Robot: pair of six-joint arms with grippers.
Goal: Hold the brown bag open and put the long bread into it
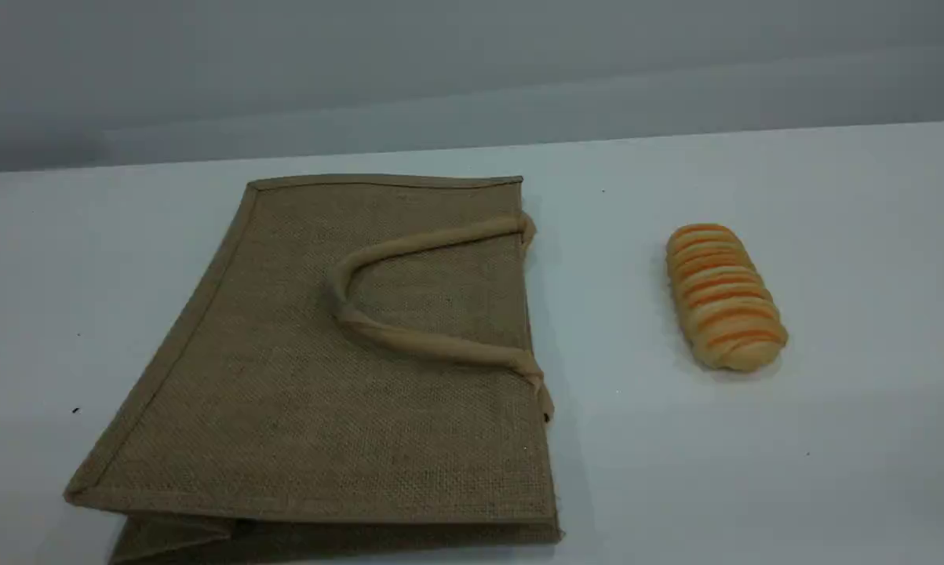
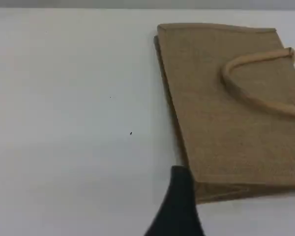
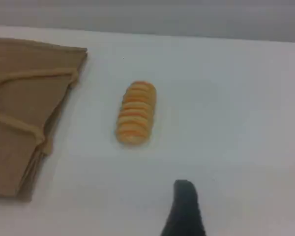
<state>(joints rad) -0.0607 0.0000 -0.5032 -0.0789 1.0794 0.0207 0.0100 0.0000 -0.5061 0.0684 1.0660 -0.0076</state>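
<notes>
The brown bag (image 1: 283,392) lies flat and closed on the white table, its mouth edge facing right and one beige loop handle (image 1: 409,339) folded back onto it. The long bread (image 1: 724,297) lies alone to the right of the bag, a clear gap between them. Neither arm shows in the scene view. In the left wrist view a dark fingertip (image 2: 179,196) hovers over the table by the bag's (image 2: 236,113) near left corner. In the right wrist view a dark fingertip (image 3: 184,206) hangs well short of the bread (image 3: 135,112), with the bag (image 3: 19,123) at the left. Nothing is held.
The white table (image 1: 793,455) ends at a far edge against a grey wall (image 1: 472,71). A few tiny dark specks (image 1: 75,410) dot the surface left of the bag.
</notes>
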